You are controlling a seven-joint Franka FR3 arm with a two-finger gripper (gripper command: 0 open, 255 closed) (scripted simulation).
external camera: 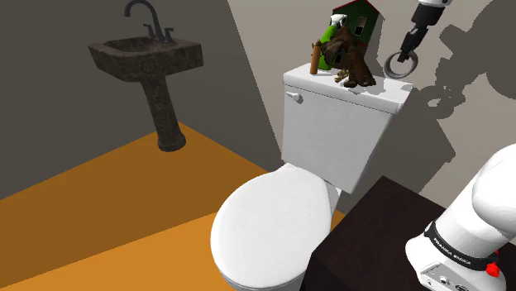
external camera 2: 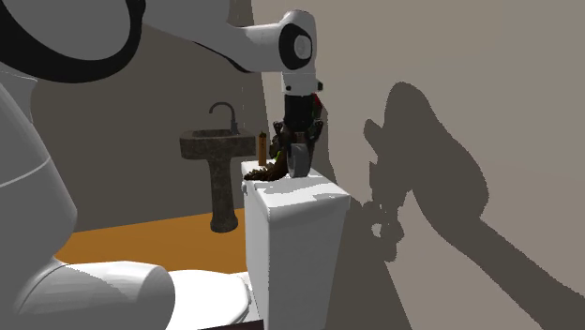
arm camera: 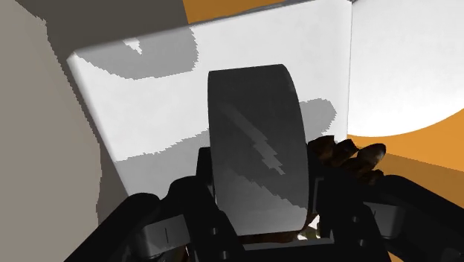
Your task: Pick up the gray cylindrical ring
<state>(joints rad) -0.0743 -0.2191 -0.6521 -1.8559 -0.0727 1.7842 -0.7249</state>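
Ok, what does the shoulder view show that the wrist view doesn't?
Shoulder, not wrist: the dark sink, the green toy house, and the gray ring as an open hoop. Wrist, not shoulder: the ring's broad outer band, the gripper with fingers clasping both sides. Both: ring, gripper, white toilet tank, brown figure, orange floor.

ring [arm camera: 256, 134] hanging clasped in gripper [arm camera: 258, 173] over tank [external camera: 331, 140] | figurine [external camera: 349, 64] sitting on tank, at shoulder view's left of ring | sink [external camera: 147, 56] standing farther left
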